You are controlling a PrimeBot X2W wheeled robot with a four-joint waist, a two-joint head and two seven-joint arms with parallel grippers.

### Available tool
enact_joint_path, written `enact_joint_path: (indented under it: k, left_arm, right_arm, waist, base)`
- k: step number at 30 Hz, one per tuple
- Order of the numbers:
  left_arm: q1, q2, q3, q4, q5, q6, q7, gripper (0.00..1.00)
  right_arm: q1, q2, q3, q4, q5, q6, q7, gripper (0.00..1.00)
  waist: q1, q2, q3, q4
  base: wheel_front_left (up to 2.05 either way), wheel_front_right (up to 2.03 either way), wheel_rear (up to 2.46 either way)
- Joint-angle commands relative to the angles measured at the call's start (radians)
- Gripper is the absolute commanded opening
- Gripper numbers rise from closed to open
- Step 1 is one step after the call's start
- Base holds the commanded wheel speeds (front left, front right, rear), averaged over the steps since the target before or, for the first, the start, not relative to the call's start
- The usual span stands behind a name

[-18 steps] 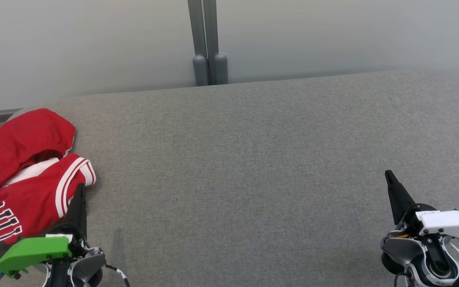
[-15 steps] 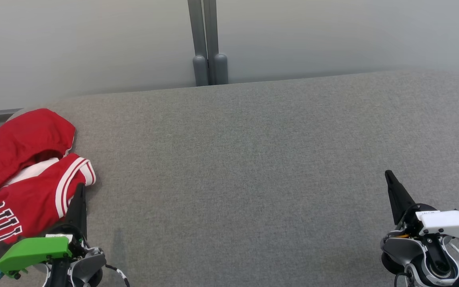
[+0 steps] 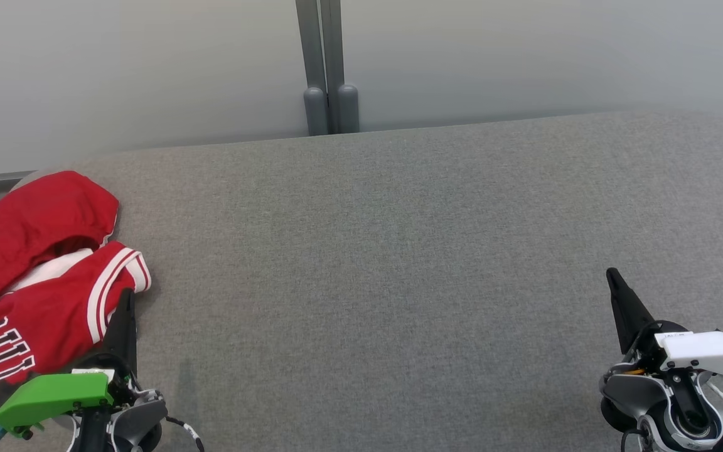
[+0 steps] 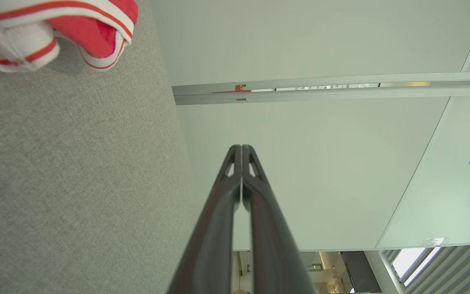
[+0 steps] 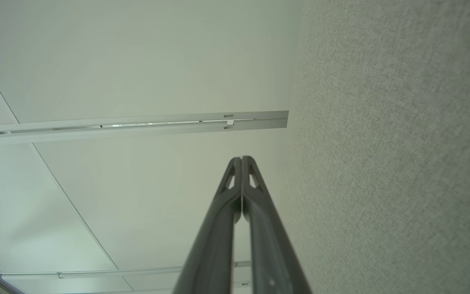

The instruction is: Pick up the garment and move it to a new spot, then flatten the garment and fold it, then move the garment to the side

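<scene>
The garment (image 3: 35, 276), a red jersey with white trim and dark lettering, lies crumpled at the far left of the grey fabric surface (image 3: 399, 263). Its striped hem (image 4: 55, 28) shows at the top left of the left wrist view. My left gripper (image 3: 127, 295) sits at the lower left just beside the jersey's right edge, fingers pressed together and holding nothing (image 4: 241, 148). At the lower right my right gripper (image 3: 611, 274) rests over bare fabric, far from the garment, also shut and empty (image 5: 241, 158).
A pale wall (image 3: 524, 56) runs behind the surface, with a grey double post (image 3: 327, 69) at its middle. The surface's rounded back-left corner lies just behind the garment; a wide stretch of grey fabric spreads between the two grippers.
</scene>
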Motion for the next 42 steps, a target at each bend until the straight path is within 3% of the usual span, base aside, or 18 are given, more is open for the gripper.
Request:
enact_joint_path:
  k: [1, 42]
  left_arm:
    - [-0.012, 0.002, 0.002, -0.001, 0.001, -0.005, 0.002, 0.00]
    - [-0.012, 0.002, 0.002, -0.001, 0.001, -0.005, 0.002, 0.00]
  right_arm:
    - [0.009, -0.002, 0.000, -0.005, 0.007, 0.001, 0.002, 0.00]
    - [0.009, -0.002, 0.000, -0.005, 0.007, 0.001, 0.002, 0.00]
  waist:
    - [0.0000, 0.0000, 0.000, 0.000]
    - [0.0000, 0.0000, 0.000, 0.000]
  base:
    - [0.00, 0.00, 0.00]
    - [0.00, 0.00, 0.00]
